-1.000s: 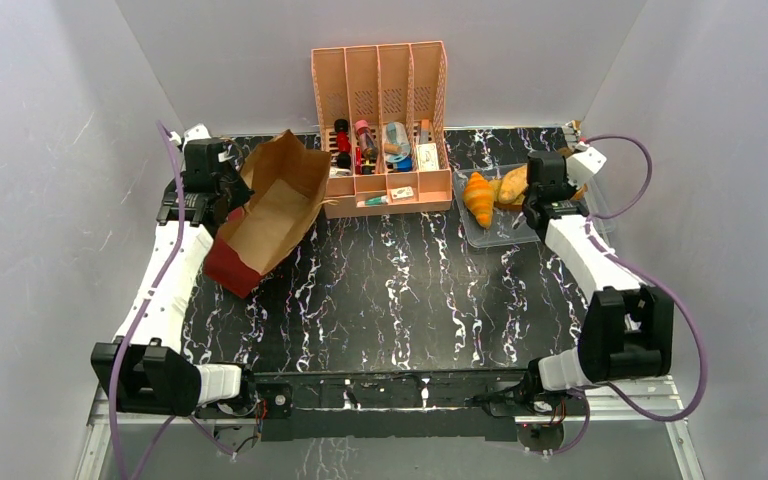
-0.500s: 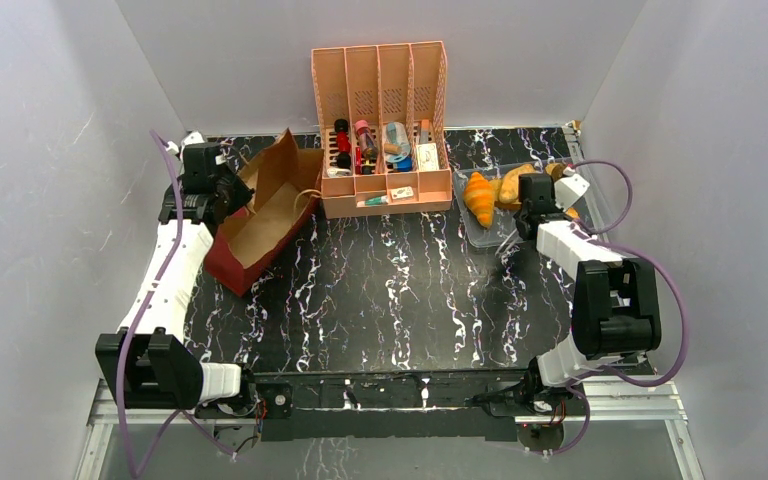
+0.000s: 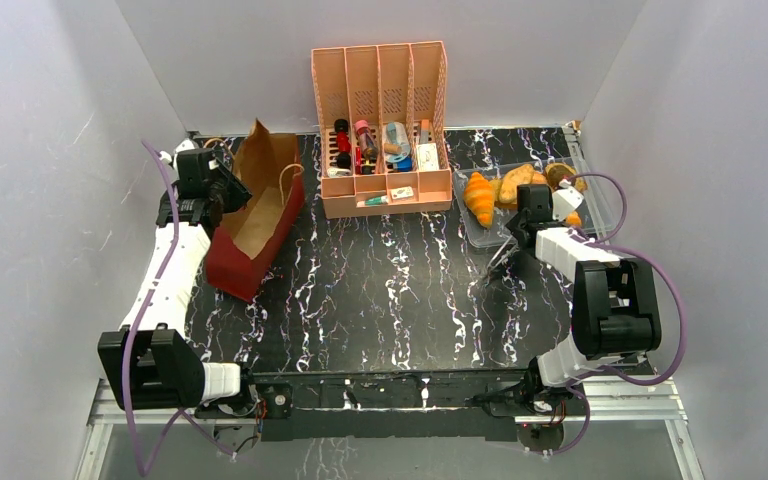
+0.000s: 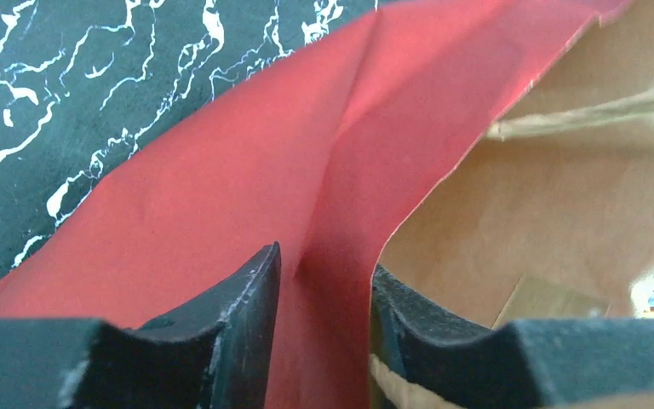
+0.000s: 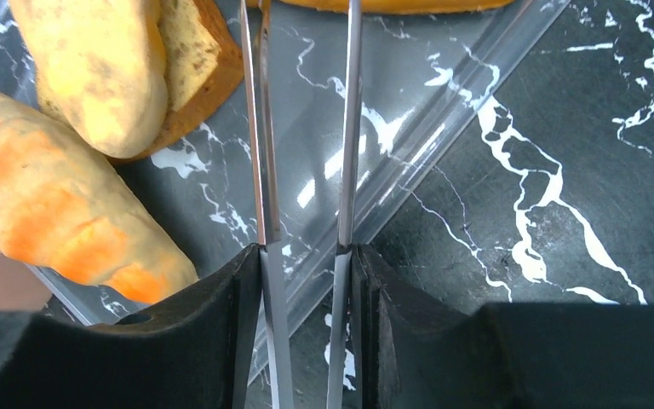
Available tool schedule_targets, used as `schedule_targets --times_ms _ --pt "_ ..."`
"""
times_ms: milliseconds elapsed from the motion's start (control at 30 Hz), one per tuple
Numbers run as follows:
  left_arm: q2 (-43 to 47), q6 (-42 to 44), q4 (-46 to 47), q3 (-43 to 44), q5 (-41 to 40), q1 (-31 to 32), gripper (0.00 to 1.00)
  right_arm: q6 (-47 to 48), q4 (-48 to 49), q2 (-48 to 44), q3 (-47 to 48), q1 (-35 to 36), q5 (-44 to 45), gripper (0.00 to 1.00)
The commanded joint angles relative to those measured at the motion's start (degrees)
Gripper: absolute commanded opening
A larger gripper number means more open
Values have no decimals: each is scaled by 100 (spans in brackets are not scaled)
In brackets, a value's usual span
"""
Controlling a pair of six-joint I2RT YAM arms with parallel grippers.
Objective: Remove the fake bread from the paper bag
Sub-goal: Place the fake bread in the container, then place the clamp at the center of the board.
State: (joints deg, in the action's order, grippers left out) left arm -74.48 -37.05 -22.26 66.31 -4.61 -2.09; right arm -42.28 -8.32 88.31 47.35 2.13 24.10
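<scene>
Paper bag (image 3: 257,215) wall loose in left tool (image 4: 324,274), barely open

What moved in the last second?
The left tool, then clamped on the bag, swung its mouth leftward, narrowing it. The right tool drew back to the near edge of the tray, arm folding. Organizer and bread stayed put.

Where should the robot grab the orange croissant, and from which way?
Across its fat middle, coming straight down from above. The orange croissant lies flat in the clear tray. Its ends taper to thin points, and the tray's rim and another bread crowd its sides, so only the top looks open.
</scene>
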Motion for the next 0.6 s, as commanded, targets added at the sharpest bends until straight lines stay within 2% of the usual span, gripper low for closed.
schedule_targets --times_ms 0,167,567 --pt "125 -26 65 -101 138 -46 39 -103 232 -97 -114 -31 -110 38" --pt "128 -26 43 -31 172 -68 47 -132 258 -134 -241 -32 -141 41" --pt "410 -16 -110 -64 -19 -89 57 -137 275 -269 -428 -9 -267 44"
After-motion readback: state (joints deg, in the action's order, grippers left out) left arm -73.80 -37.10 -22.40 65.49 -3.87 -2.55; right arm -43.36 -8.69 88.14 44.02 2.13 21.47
